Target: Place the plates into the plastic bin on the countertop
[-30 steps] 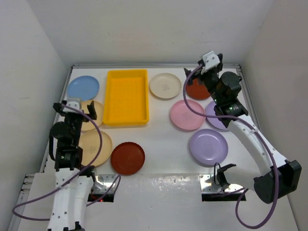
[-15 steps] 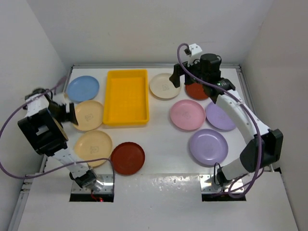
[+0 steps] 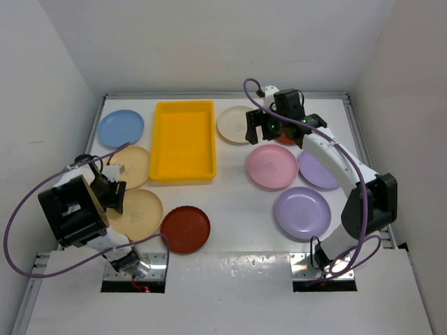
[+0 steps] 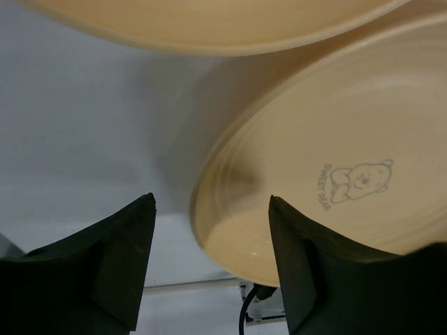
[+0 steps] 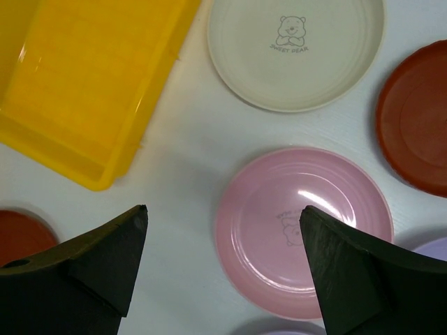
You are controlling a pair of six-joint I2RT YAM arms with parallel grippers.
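Left wrist view: your left hand point(image 4: 211, 201) stands wide astride the rim of the tan plate point(image 4: 349, 174). Your right hand point(image 5: 223, 209) hangs wide near the pink plate point(image 5: 304, 230), with the yellow bin point(image 5: 84, 70) at its 10 o'clock.

Nine plates point(image 3: 272, 166): two tan, two lavender, two dark red, one blue, one cream, one pink; one yellow bin point(image 3: 183, 139).

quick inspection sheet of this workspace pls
surface: flat white countertop, bare between items
job's things: bright yellow rectangular plastic bin, empty; nine round plastic plates, all outside it
clutter: nothing seen
end effectors: left end effector open at rim of near tan-yellow round plate; right end effector open, empty, raised above plates
cables: purple cables looping off both arms
surroundings: plain white walls on three sides
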